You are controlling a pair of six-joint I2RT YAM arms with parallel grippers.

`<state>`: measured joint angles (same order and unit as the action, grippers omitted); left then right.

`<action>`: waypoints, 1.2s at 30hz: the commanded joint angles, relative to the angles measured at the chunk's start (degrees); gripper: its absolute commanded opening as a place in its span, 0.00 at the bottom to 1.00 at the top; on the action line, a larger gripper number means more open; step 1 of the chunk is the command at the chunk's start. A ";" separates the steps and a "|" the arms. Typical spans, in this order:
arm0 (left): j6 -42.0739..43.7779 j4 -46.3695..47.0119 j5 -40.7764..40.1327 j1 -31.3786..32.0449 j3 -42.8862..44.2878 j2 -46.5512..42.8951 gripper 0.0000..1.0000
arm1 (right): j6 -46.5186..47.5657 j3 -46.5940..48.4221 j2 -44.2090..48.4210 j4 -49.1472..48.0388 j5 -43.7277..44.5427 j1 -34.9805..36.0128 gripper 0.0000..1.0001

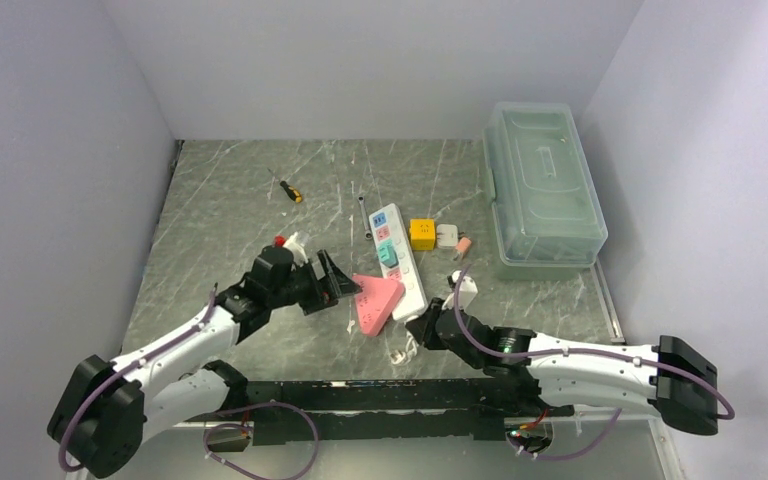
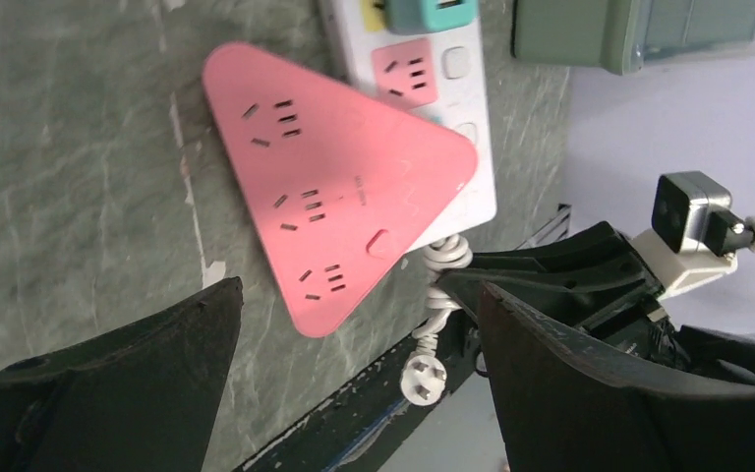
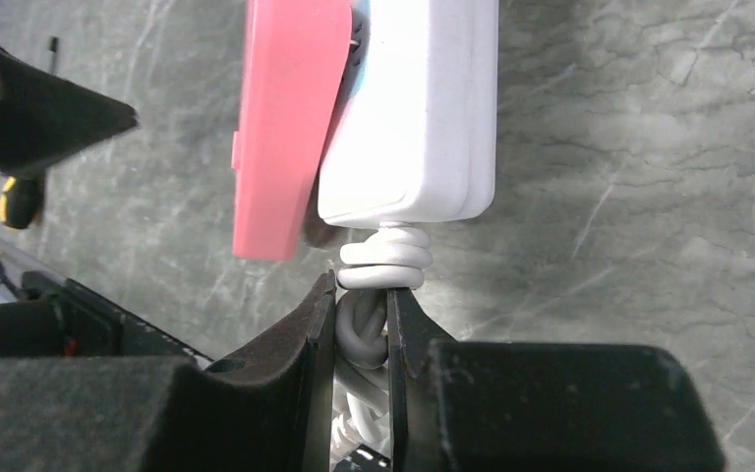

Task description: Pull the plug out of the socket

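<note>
Right hand (image 3: 363, 295) pinches the socket cord (image 3: 385, 264) (only its wrist view shows).

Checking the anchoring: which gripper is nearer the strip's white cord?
Right: the right gripper is shut on the cord; the left gripper, open, is apart, beyond the pink plug.
</note>
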<state>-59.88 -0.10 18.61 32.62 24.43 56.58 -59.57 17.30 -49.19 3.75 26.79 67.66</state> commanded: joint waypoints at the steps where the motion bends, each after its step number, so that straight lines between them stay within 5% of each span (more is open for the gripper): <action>1: 13.06 -4.47 -2.57 2.94 7.39 2.97 0.92 | 1.06 3.22 -2.11 -3.09 2.63 0.11 0.00; 4: 12.60 -6.49 -4.02 3.41 8.70 6.13 0.93 | 0.48 3.38 -3.80 -2.42 3.40 0.11 0.04; 7: 8.28 -0.98 -2.53 3.47 5.63 8.41 0.93 | -3.12 5.06 -6.57 4.64 7.09 0.11 0.21; 11: 3.91 6.06 -1.66 3.50 2.50 9.54 0.93 | -2.73 5.62 -4.49 7.63 7.88 0.09 0.55; 16: 1.87 9.23 -0.76 3.50 0.97 9.86 0.94 | 1.58 6.78 2.52 10.41 6.63 -1.56 0.77; 20: 1.31 10.07 -0.34 3.46 0.65 10.19 0.94 | 9.78 8.80 2.95 7.94 -6.91 -11.27 0.75; 27: -2.28 16.36 1.28 3.50 -2.00 11.56 0.94 | 16.98 10.09 -3.50 -0.40 -29.32 -26.34 0.59; 36: -2.88 17.58 1.93 3.55 -2.54 13.01 0.93 | 18.70 10.97 -9.17 -3.52 -36.64 -31.78 0.53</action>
<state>-62.15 13.93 19.53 35.90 21.78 68.60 -42.89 25.78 -57.98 4.36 -4.86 36.88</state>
